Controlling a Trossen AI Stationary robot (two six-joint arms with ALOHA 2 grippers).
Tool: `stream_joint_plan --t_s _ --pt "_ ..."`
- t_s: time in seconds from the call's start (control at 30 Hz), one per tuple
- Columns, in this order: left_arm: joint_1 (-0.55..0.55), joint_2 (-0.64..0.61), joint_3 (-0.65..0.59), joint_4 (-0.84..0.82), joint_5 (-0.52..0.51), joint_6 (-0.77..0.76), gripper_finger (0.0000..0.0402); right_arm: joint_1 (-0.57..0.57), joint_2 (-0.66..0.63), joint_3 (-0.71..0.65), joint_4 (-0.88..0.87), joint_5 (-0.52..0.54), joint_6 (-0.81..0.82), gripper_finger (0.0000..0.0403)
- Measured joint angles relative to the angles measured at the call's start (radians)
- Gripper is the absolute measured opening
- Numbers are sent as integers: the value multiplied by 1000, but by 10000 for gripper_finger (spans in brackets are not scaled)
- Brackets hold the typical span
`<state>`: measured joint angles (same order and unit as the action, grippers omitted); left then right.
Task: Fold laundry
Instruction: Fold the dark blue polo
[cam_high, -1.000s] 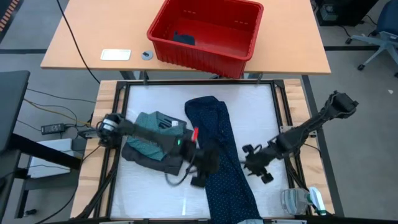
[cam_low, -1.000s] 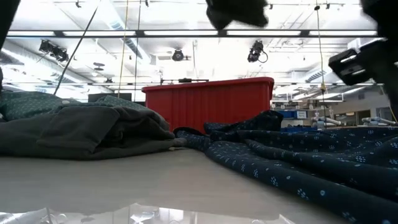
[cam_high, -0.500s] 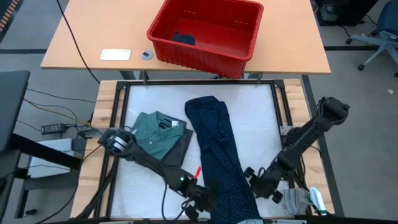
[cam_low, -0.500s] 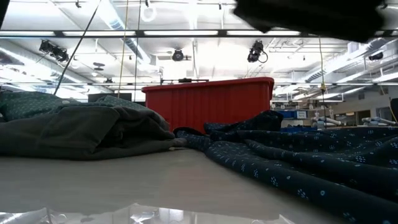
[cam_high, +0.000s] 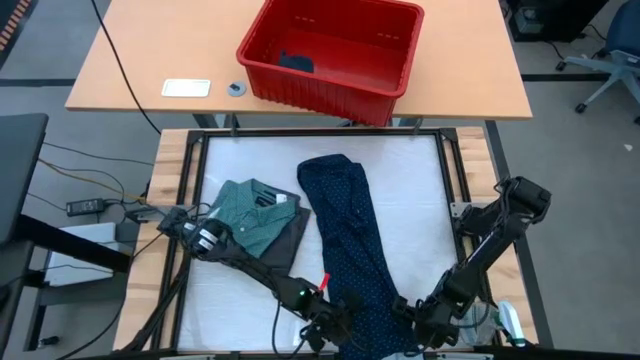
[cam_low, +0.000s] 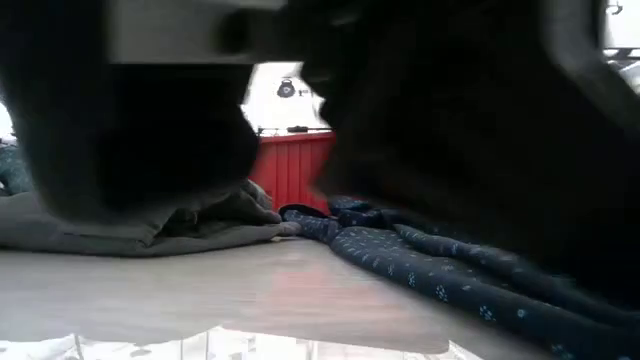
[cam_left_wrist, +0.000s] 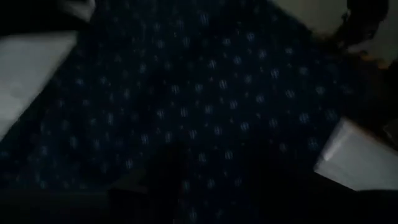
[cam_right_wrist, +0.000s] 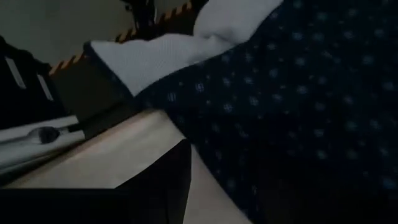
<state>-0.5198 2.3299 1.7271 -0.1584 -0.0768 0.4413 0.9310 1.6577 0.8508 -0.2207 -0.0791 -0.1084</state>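
The navy dotted piece (cam_high: 350, 240) is laid out lengthwise down the middle of the white worktop (cam_high: 420, 190), its far end near the red basket (cam_high: 330, 45) and its near end running to the near edge. It is spread long and not yet folded. To its left a teal-green collared shirt (cam_high: 250, 212) lies already folded on top of a charcoal grey piece (cam_high: 285, 245). A small dark item is seen inside the basket; what it is cannot be made out.

Both arms are brought low to the near end of the navy piece. The left hand (cam_high: 325, 325) is placed at the left edge of the cloth, the right hand (cam_high: 420, 322) at its right edge. In the left wrist view the dotted fabric (cam_left_wrist: 205, 106) fills the frame directly below; in the right wrist view the cloth's edge (cam_right_wrist: 298, 93) is seen just beside the worktop border. Both hands are part open; no cloth is seen lifted. The low view is largely blocked by the arms.

Step judged in hand: taking hold of the two near corners of the navy piece for its first fold. The next move would call for both corners to be pinched evenly, raised together and carried toward the far end, with the edges kept aligned so that the cloth does not skew.
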Motion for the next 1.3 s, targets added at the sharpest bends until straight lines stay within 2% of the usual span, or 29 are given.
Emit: stream_joint_plan --t_s 0.2,0.37,0.47,0.57,0.6,0.63,0.77,0.93,1.1,1.3 --pt "8 37 5 31 61 -2 186 -10 71 1 40 4 8 172" --pt "7 53 6 45 57 -6 145 -17 103 2 64 13 119 160" --pt "9 52 5 33 40 -61 92 -28 97 -4 68 36 238 123" --pt "18 49 35 -10 35 -167 25 -41 82 -5 68 33 327 52" --pt "24 52 60 -39 47 -201 14 -46 74 -7 68 23 341 28" --pt "31 54 91 -71 67 -240 12 -48 65 -8 65 13 348 15" --pt "67 57 239 -166 169 -319 9 -65 3 -14 44 3 427 12" --pt "94 54 445 -334 231 -332 3 -104 -126 -12 49 -95 491 6" --pt "110 51 535 -500 290 -426 2 -161 -243 -11 -9 -124 510 4" --pt "114 44 543 -575 307 -600 1 -275 -337 -12 -56 -135 525 2"
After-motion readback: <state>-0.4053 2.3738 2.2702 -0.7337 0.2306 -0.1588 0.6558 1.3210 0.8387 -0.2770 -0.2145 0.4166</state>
